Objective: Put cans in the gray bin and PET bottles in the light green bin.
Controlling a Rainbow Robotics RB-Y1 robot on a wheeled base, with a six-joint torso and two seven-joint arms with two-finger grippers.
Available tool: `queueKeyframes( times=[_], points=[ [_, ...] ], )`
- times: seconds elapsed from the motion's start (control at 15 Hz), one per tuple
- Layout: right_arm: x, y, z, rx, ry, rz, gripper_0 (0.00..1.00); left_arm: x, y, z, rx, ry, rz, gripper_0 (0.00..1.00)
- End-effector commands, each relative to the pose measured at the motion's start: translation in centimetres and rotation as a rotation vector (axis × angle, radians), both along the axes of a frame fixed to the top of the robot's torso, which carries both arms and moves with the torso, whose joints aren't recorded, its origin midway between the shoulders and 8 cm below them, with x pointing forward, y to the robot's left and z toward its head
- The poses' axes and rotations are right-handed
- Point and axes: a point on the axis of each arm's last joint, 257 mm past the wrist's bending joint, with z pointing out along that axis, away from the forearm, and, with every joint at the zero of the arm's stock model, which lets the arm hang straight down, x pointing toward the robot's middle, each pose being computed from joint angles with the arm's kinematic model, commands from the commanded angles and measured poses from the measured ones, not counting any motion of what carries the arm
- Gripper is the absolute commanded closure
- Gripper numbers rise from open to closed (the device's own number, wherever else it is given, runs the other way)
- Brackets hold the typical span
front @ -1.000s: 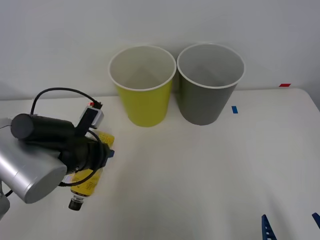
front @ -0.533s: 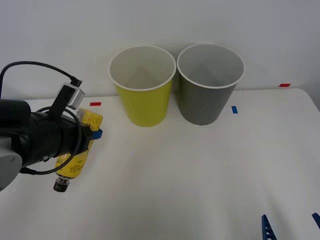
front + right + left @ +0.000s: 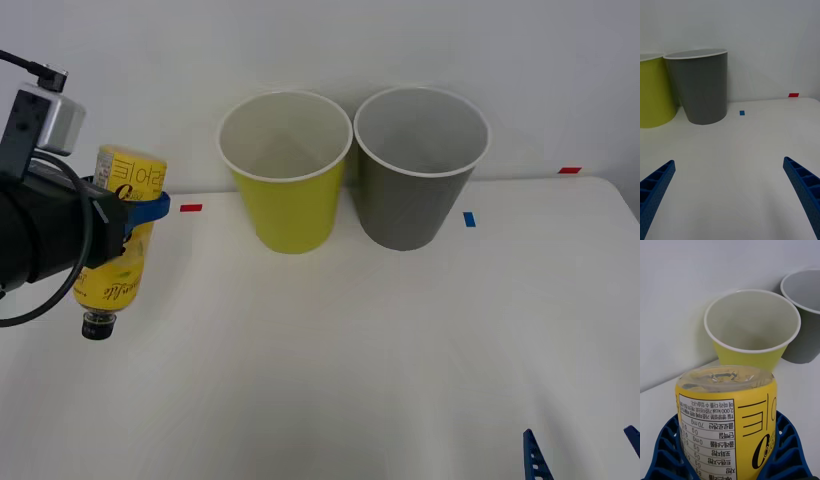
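Observation:
My left gripper [image 3: 135, 215] is shut on the PET bottle [image 3: 120, 232], a slim yellow-labelled bottle held cap-down in the air at the far left, above the table. In the left wrist view the bottle's base [image 3: 725, 377] points up between the blue fingers [image 3: 788, 450]. The light green bin [image 3: 288, 175] stands to the right of the bottle at the back; its open mouth [image 3: 752, 320] lies beyond the bottle. The gray bin [image 3: 418, 170] stands beside it, touching or nearly so. My right gripper [image 3: 730, 198] is open low over the table near its front edge, with the gray bin [image 3: 700, 88] ahead.
Small red tape marks [image 3: 190, 208] [image 3: 568, 170] and a blue one [image 3: 468, 218] lie on the white table [image 3: 380, 340]. A white wall rises right behind the bins. The right fingertips [image 3: 535, 455] show at the front right.
My left gripper has lifted the bottle up off the table and drawn it left, tilting it closer to upright with its cap down. The right arm has not moved.

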Motion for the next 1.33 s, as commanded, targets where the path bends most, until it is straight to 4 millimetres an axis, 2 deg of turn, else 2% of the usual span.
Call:
queueKeyframes(
  times=[0.07,0.27,0.6,0.8,1.07,1.33],
  points=[
    [0.0,0.0,0.0,0.000,0.000,0.000,0.00,0.1,0.8,2.9,-0.080,-0.073,0.005,1.00],
    [0.0,0.0,0.0,0.000,0.000,0.000,0.00,0.2,1.7,4.8,-0.067,-0.156,0.000,1.00],
    [0.0,0.0,0.0,0.000,0.000,0.000,0.00,1.1,0.8,8.6,-0.042,-0.273,-0.017,1.00],
    [0.0,0.0,0.0,0.000,0.000,0.000,0.00,4.3,-0.4,11.1,-0.074,-0.363,-0.026,1.00],
    [0.0,0.0,0.0,0.000,0.000,0.000,0.00,7.7,-2.9,14.2,-0.092,-0.478,-0.056,1.00],
    [0.0,0.0,0.0,0.000,0.000,0.000,0.00,10.2,-5.3,15.2,-0.083,-0.521,-0.062,1.00]
  ],
)
